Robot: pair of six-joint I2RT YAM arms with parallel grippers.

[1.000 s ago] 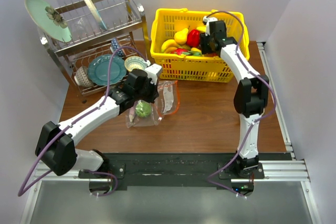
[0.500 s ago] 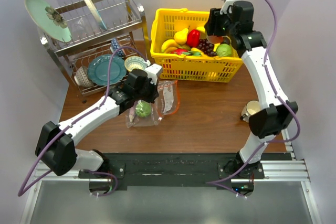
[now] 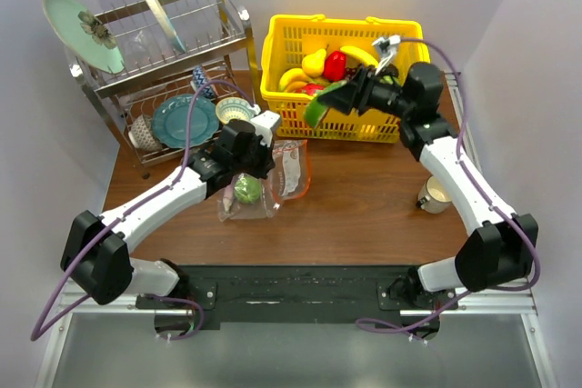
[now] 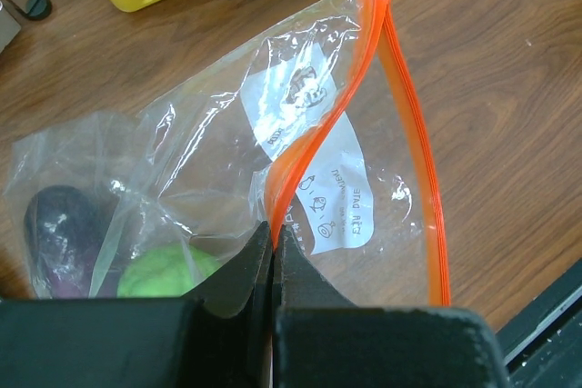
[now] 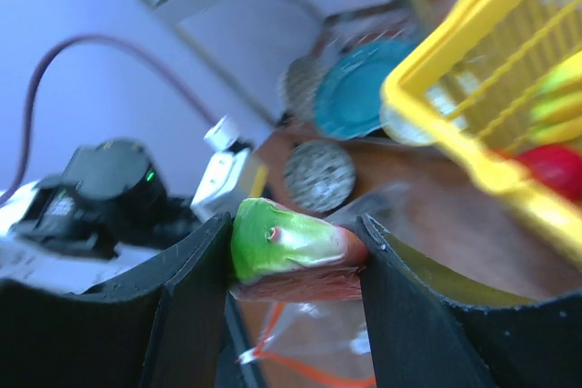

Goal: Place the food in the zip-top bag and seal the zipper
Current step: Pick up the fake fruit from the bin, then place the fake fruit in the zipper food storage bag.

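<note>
Over table (image 3: 364,215), right hand (image 3: 344,99) grips green piece (image 5: 282,238) near basket (image 3: 364,124); left hand (image 4: 273,256) pinches zipper (image 4: 411,115).

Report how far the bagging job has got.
Done: the eggplant and round green piece sit inside the zip-top bag. In hand: the left hand pinches the bag's mouth open; the right hand holds a green-and-red piece by the basket. Left: drop it in, then seal the zipper, which gapes open.

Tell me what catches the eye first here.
The bright yellow basket of plastic fruit stands at the table's far side. Before it, the right tool holds a green-and-red piece aloft. The left tool pinches the orange zipper of the clear bag, an eggplant and a green ball inside.
</note>
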